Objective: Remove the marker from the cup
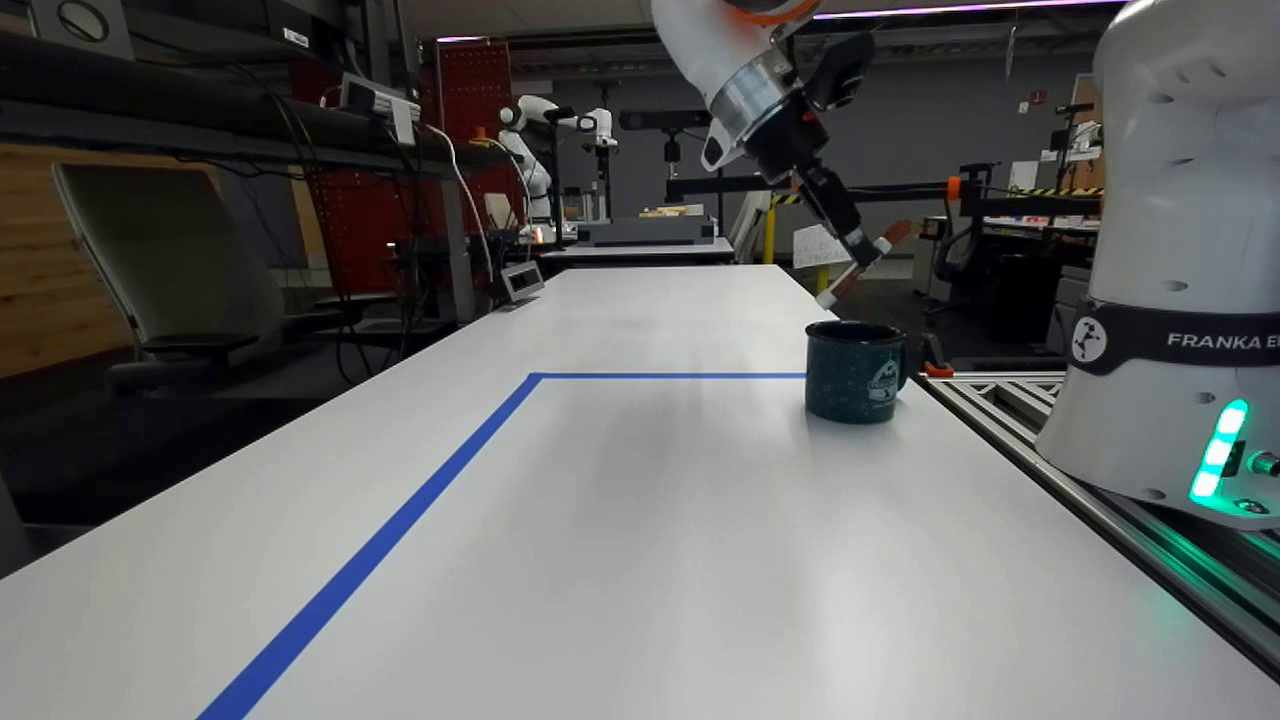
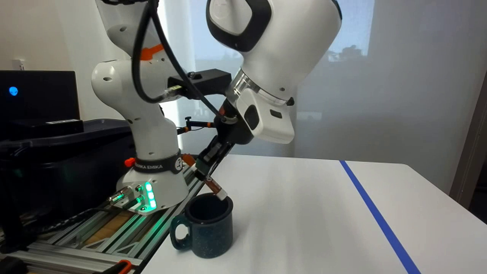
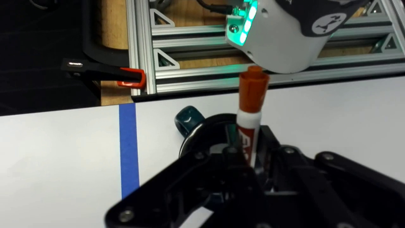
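Note:
The marker has an orange-brown cap and a white body with a red-brown label; it shows in both exterior views [image 1: 846,282] [image 2: 214,185] and in the wrist view [image 3: 249,118]. My gripper [image 1: 862,250] is shut on the marker's middle and holds it tilted, cap end up. It also shows in an exterior view [image 2: 202,173] and in the wrist view [image 3: 249,136]. The dark teal mug stands upright on the table in both exterior views [image 1: 850,385] [image 2: 211,238]. In an exterior view the marker's lower end is above the mug's rim. In the wrist view the gripper partly hides the mug [image 3: 193,134].
The white table [image 1: 650,560] carries blue tape lines [image 1: 420,500]. The mug is close to the table edge beside the robot base [image 2: 159,194] and metal rails [image 2: 125,232]. An orange-and-black clamp [image 3: 133,77] sits by the rail corner. A black bin [image 2: 68,171] stands behind.

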